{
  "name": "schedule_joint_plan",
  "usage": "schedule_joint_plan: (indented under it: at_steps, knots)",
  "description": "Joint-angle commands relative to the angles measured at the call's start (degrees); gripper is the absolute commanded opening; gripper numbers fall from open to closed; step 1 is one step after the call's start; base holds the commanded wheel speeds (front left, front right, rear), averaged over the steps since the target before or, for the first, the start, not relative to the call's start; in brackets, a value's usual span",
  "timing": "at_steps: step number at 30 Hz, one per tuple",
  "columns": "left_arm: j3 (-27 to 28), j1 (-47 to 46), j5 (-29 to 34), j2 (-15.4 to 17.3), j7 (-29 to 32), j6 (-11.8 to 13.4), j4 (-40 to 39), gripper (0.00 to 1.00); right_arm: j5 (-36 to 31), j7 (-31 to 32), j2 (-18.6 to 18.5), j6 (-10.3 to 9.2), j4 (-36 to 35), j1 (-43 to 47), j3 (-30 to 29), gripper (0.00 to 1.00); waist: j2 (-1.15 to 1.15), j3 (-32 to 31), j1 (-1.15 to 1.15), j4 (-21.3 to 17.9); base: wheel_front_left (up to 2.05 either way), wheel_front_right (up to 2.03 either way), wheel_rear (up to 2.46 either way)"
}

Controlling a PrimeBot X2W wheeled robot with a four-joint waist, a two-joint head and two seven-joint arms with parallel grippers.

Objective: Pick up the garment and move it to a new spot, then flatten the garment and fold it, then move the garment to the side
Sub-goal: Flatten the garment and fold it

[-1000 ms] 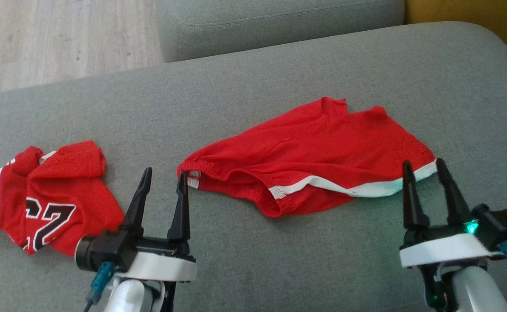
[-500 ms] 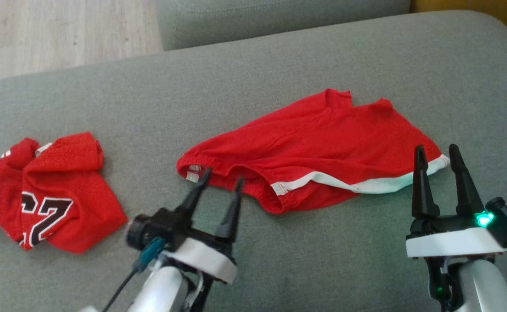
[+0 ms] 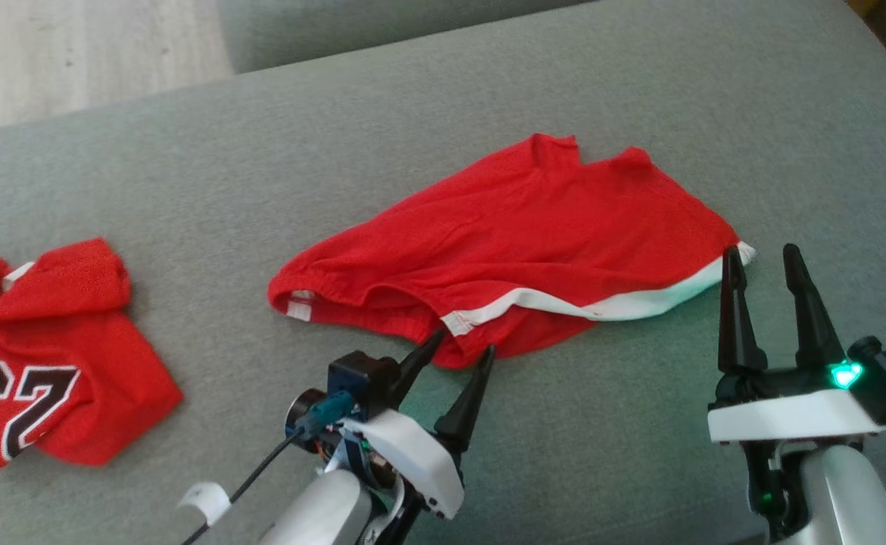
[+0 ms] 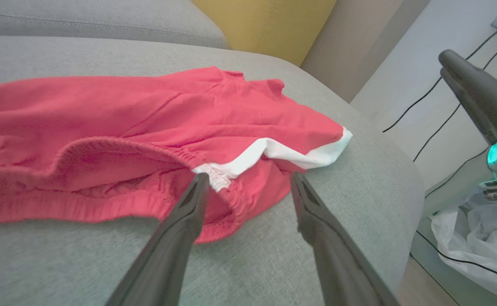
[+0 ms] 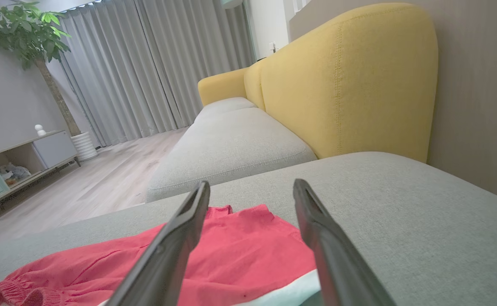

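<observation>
Found red fabric shorts with white trim [image 3: 519, 235] spread on grey upholstered sofa cushion [image 3: 261, 151], lower hem right at left gripper [image 3: 464, 342] fingertips, white-edged corner just beside right gripper [image 3: 760, 250] tips. Saw both finger pairs parted, gripping nothing.

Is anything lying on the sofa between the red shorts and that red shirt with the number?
No. In the head view, the stretch between the red shorts and the numbered shirt is bare grey cushion.
</observation>
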Motion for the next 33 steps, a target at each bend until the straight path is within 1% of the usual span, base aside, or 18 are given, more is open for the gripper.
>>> schedule_joint_plan:
  at_steps: [1, 3, 6, 8, 13, 16, 23, 33]
  knots:
    - [1.1, -3.4, -0.3, -0.1, 0.4, 0.9, -1.8, 1.00, 0.6, -0.6, -0.2, -0.04, -1.7, -2.7, 1.4, 1.00, 0.00, 0.7, 0.00, -1.1, 0.00, 0.00, 0.00]
    - [1.2, -3.8, -1.0, -0.1, 0.8, 1.7, -1.3, 1.00, 0.8, -0.6, -0.2, -0.04, -1.8, -2.8, 1.6, 1.00, 0.00, 1.1, 0.00, -1.7, 0.00, 0.00, 0.00]
    - [1.1, -4.5, -2.9, -0.1, 1.5, 1.8, -0.8, 1.00, 1.0, -0.6, -0.2, -0.04, -1.8, -3.0, 1.7, 1.00, 0.00, 1.7, 0.00, -2.7, 0.00, 0.00, 0.00]
    - [1.2, -4.9, -2.9, -0.1, 1.6, 2.0, -0.5, 1.00, 1.0, -0.6, -0.2, -0.04, -1.7, -3.0, 1.7, 1.00, 0.00, 1.9, 0.00, -3.0, 0.00, 0.00, 0.00]
    - [1.7, -6.1, -2.3, 0.2, 1.9, 3.6, 1.6, 1.00, 1.2, -0.6, -0.2, -0.04, -1.7, -3.2, 1.8, 1.00, 0.00, 2.3, 0.00, -4.2, 0.00, 0.00, 0.00]
    - [1.8, -6.2, -2.1, 0.3, 1.3, 3.9, 2.1, 1.00, 1.4, -0.6, -0.2, -0.04, -1.7, -3.0, 1.7, 1.00, 0.00, 2.3, 0.00, -4.6, 0.00, 0.00, 0.00]
    - [1.0, -6.0, -1.3, 0.5, -1.0, 3.7, 1.5, 1.00, 1.2, -0.6, -0.2, -0.04, -1.1, -2.6, 1.6, 1.00, 0.00, 1.1, 0.00, -3.9, 0.00, 0.00, 0.00]
    - [1.5, -5.0, -0.2, 1.5, -2.7, 6.4, 0.8, 1.00, 0.6, -0.6, -0.2, -0.04, -0.7, -2.1, 1.7, 1.00, 0.00, -0.3, 0.00, -2.3, 0.00, 0.00, 0.00]
